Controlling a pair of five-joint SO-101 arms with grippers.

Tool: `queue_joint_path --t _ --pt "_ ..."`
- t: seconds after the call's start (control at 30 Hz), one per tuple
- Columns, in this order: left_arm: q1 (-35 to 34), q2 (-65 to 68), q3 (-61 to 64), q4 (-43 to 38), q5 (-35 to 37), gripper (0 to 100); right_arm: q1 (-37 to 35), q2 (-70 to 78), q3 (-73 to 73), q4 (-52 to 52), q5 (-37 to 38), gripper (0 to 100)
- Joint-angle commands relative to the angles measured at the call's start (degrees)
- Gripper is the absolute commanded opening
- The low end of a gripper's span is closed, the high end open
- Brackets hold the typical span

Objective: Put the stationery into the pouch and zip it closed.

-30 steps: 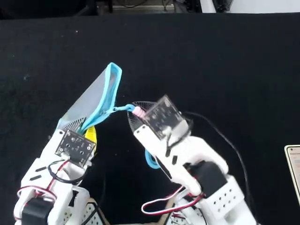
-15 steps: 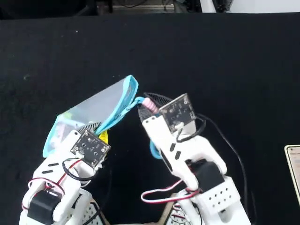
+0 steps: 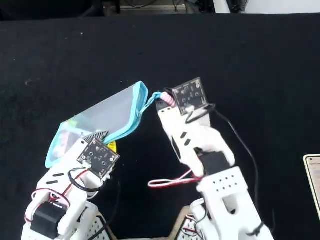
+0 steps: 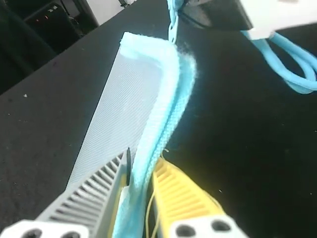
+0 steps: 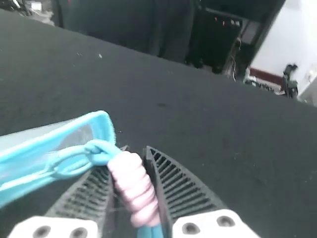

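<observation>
Mesh pouch [image 3: 107,112] contents cannot be made out. Its rim is clamped in the left claw [image 4: 143,161]; its pink zip pull [image 5: 132,188], at 3 o'clock, in the right claw [image 3: 165,98].

The pouch [image 3: 107,112] is showing a pale grey, finely meshed face trimmed in light blue. Its pull [image 5: 133,191] is showing as a pink coil on a light blue cord [image 5: 74,156]. The left claw [image 4: 143,161] is pairing a grey ribbed finger [image 4: 94,191] with a yellow finger [image 4: 181,198]. The right claw [image 5: 133,151] is showing black ribbed fingers [image 5: 173,191]. White arms [image 3: 220,190] are trailing red wires [image 3: 170,182] over the black counter [image 3: 250,60]. A cream card [image 3: 312,180] is sitting at 4 o'clock.
</observation>
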Motion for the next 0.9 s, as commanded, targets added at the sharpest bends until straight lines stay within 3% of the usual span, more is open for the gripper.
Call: queue_joint_path --t 0.0,0.43,0.7,0.87 --pt "-1.63 -0.09 -1.36 2.02 -0.09 3 4.48 3.82 -1.36 -4.75 -0.44 1.1" --pt "-2.77 -0.09 -1.01 -2.64 -0.09 3 9.58 23.43 -8.92 -8.26 -0.79 1.1" --pt "-2.42 -0.09 -1.45 -2.99 -0.09 3 9.58 33.01 -8.13 -20.92 -0.88 1.1" --pt "-2.33 -0.09 -4.26 -2.81 -0.09 3 9.76 35.56 -9.10 -21.80 -0.88 1.1"
